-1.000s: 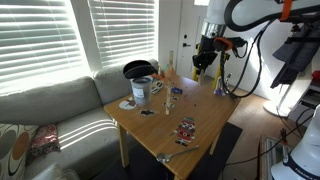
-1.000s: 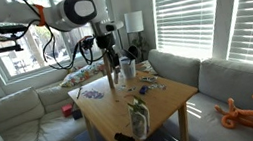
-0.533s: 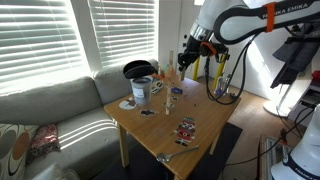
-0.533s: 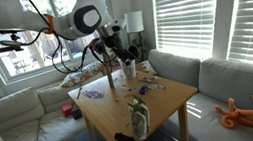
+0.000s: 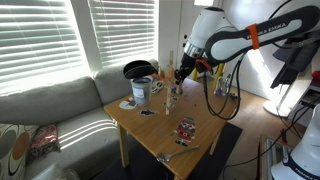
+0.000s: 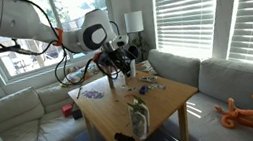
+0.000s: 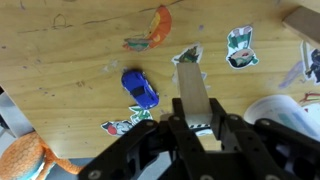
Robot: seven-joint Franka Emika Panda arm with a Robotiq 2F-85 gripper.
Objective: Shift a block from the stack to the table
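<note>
Entry, in an exterior view: gripper (image 5: 180,73) low over the far part of the table (image 5: 205,118); the stack is small but can be made out here

Entry, in an exterior view: gripper (image 6: 115,59) beside the thin upright stack (image 6: 109,76), holding a block over the table

Entry, wrist view: single block (image 7: 192,90) seen from above, held between the two fingers; blue toy car (image 7: 140,88) just beside it on the wood

Claw: fingers are clamped on the block

Handling, as judged: keep the held block upright, lower it to the table, set down on bare wood clear of the car
</note>
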